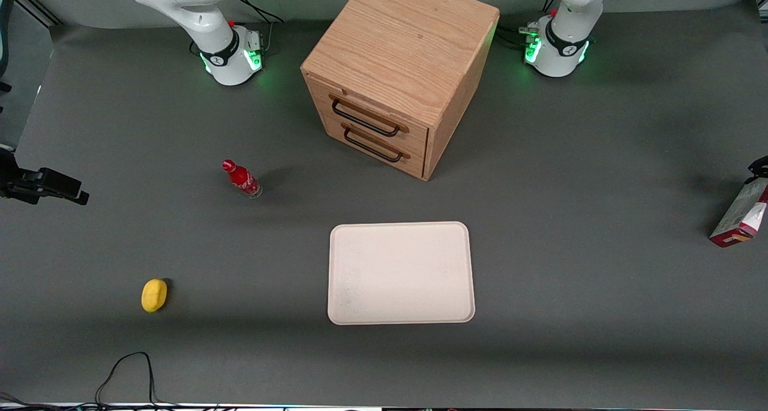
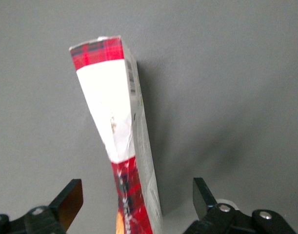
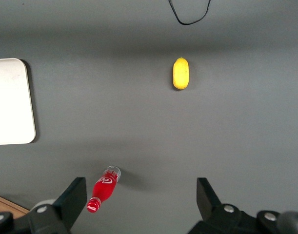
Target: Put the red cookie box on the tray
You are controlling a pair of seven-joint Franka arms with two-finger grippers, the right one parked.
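End effector (image 2: 134, 207) open astride red cookie box (image 2: 124, 146), at table's working-arm end.

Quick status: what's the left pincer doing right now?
Left pincer: open, straddling the red cookie box lying on the table toward the working arm's end; not gripping it.

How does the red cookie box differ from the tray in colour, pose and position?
The red cookie box is red tartan with white panels; the tray is plain cream-white. The box lies on its side at the working arm's end of the table, whereas the tray lies flat in front of the wooden drawer cabinet. The open gripper straddles the box; nothing touches the tray. Both are rectangular.
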